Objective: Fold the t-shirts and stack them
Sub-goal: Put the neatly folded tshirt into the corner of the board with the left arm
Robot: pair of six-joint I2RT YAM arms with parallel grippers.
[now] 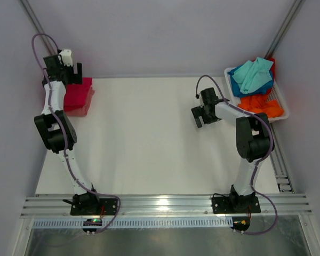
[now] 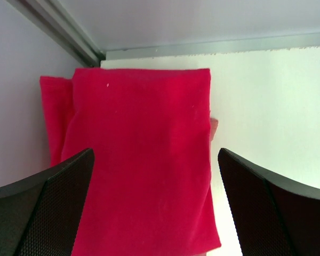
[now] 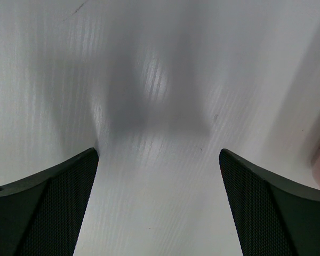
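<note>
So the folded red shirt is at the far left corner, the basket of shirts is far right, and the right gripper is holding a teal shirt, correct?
Not quite: the right gripper is open and empty over bare table, as the right wrist view shows. The teal shirt lies in the basket.
</note>
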